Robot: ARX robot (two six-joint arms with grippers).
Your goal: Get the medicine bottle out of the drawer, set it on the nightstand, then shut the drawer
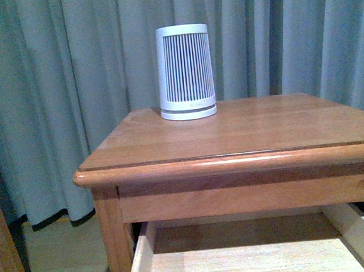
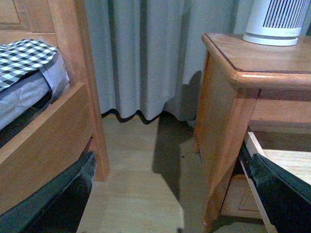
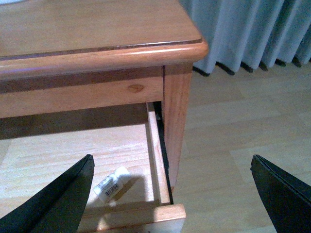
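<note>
The nightstand [image 1: 245, 131] fills the front view, and its upper drawer [image 1: 147, 252] is pulled open with a pale wood floor. The medicine bottle [image 3: 112, 183] is a small white cylinder with a barcode label. It lies on its side in the drawer's front corner in the right wrist view, close to the drawer's side wall [image 3: 158, 160]. My right gripper [image 3: 172, 187] is open above that corner, with the bottle just inside one finger [image 3: 63, 199]. My left gripper [image 2: 177, 194] is open over the floor beside the nightstand's other side [image 2: 218, 131]. Neither gripper shows in the front view.
A large white ribbed cylinder [image 1: 185, 71] stands at the back of the nightstand top. Grey curtains [image 1: 52, 89] hang behind. A wooden bed frame [image 2: 53, 131] with a checked cover [image 2: 24, 56] stands across a strip of floor [image 2: 141, 184] from the nightstand.
</note>
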